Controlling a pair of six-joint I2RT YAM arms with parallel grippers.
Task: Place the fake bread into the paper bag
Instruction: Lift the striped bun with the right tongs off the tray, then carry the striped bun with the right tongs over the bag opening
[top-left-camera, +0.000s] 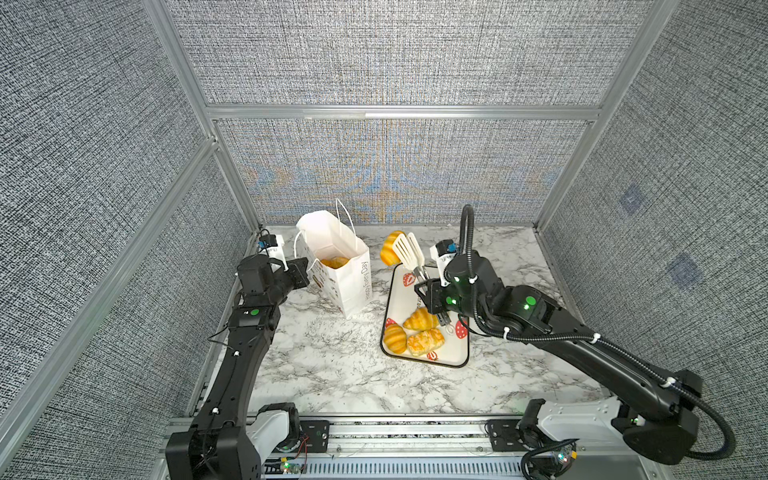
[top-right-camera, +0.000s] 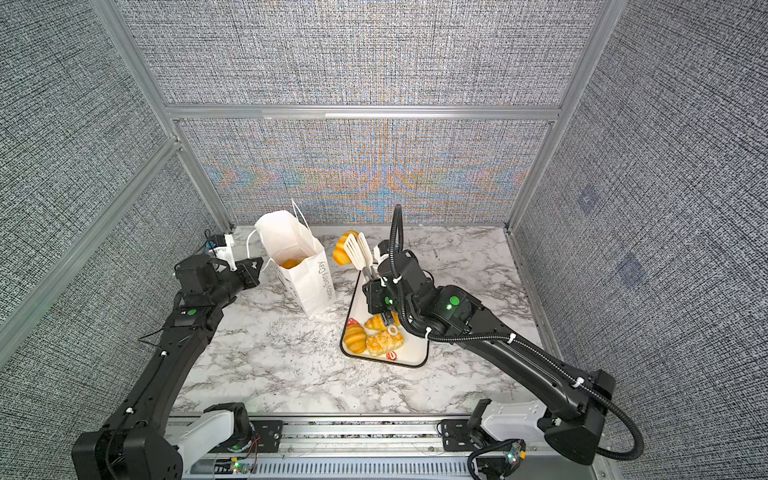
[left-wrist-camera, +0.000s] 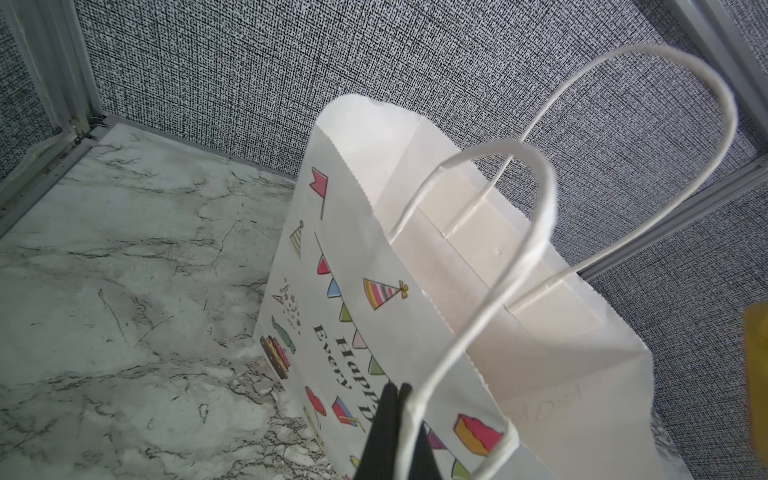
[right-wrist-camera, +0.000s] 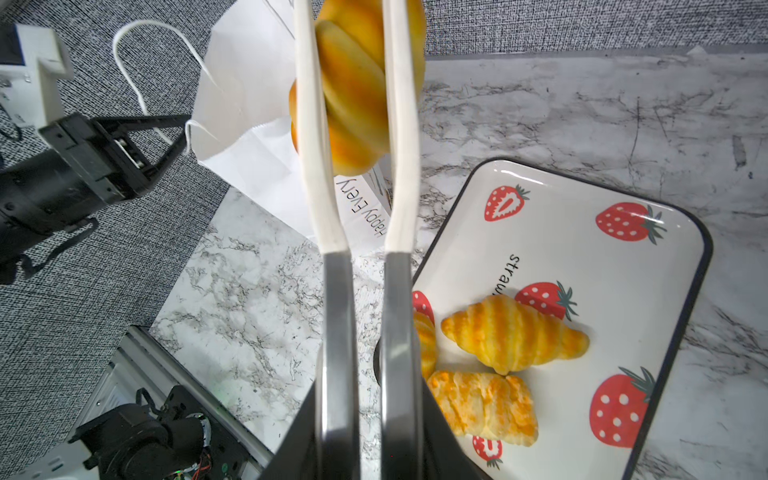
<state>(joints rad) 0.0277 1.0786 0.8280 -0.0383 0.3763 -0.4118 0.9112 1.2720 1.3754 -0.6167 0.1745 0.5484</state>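
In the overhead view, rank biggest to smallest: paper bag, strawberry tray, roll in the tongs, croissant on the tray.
1. paper bag and tray: too alike to rank; the robot arm hides part of the tray.
2. held roll and croissant: also alike, and the roll is raised nearer the camera.

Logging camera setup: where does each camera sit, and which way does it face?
Both top views: high behind the arm bases, looking down on both arms, paper bag and tray.
Left wrist: faces the bag's printed side; left gripper pinches a handle.
Right wrist: looks along tongs clamping a ridged roll; right gripper grips them.
Shared: all show the bag.
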